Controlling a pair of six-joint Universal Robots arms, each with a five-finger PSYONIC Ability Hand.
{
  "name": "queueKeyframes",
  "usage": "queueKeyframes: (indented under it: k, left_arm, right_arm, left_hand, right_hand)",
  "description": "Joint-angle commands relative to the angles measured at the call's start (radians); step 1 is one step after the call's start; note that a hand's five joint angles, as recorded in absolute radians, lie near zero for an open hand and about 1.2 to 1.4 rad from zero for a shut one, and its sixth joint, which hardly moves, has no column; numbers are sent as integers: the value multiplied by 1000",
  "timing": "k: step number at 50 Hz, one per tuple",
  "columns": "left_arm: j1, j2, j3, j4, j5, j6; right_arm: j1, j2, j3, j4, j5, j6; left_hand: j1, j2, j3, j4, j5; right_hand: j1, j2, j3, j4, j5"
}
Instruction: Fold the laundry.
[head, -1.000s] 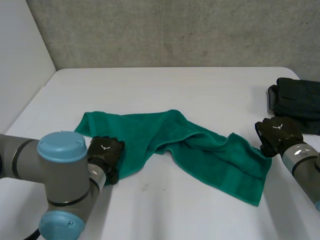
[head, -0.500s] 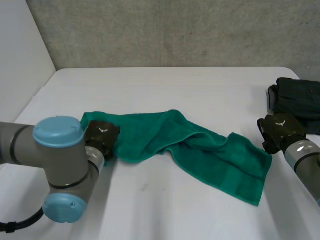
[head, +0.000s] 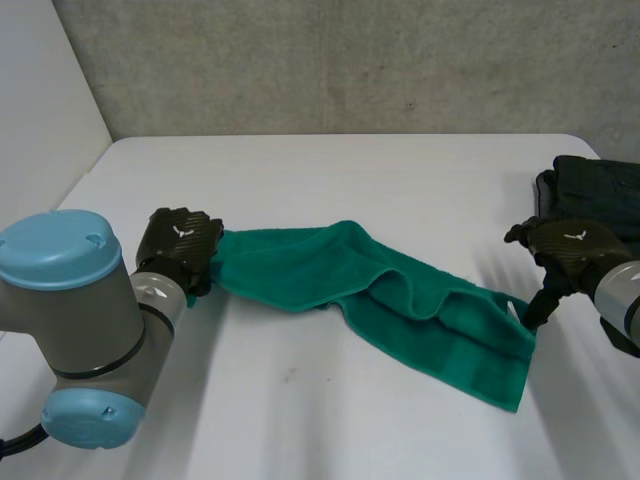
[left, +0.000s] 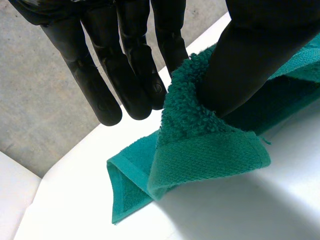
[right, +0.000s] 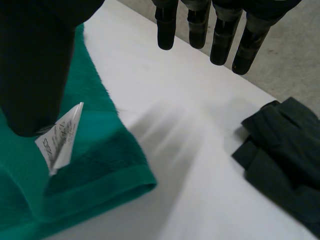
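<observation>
A green towel (head: 400, 300) lies stretched and rumpled across the middle of the white table (head: 330, 170). My left hand (head: 180, 240) is at the towel's left end. In the left wrist view that hand (left: 125, 65) pinches a towel corner (left: 200, 160) between thumb and fingers and holds it off the table. My right hand (head: 570, 250) hovers at the towel's right edge, fingers spread. In the right wrist view its thumb (right: 30, 65) hangs over the towel (right: 75, 165) beside a white label (right: 60, 135), and its straight fingers hold nothing.
A dark folded garment (head: 595, 195) lies at the table's right edge, just behind my right hand, and also appears past that hand's fingertips (right: 285, 150). A grey wall runs behind the table. My left arm's big joint (head: 70, 330) fills the near-left corner.
My left hand closed on the towel's left corner and pulled it up and to the left, stretching the cloth. My right hand went from shut to open at the right edge.
</observation>
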Motion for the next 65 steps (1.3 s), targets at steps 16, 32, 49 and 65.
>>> queueKeyframes:
  k: [16,32,49,65]
  left_arm:
    - [5,4,-9,1,1,-3]
    - [4,38,-8,1,0,-4]
    - [7,39,-11,1,1,-4]
    - [11,41,-12,1,0,-4]
  right_arm:
    - [147,-76,101,-1,52,142]
    - [289,63,294,-255,52,139]
    - [317,145,294,-413,146,40]
    - [306,175,254,-443,153,1]
  left_hand:
    - [227,206,209,198,298]
    - [227,206,209,198,298]
    - [227,206,209,198,298]
    - [227,206,209,198,298]
  right_hand:
    - [-25,-40,-37,-53,-67]
    - [103,87,90,74,60]
    - [511,495,498,482,468]
    - [767,751,754,738,724]
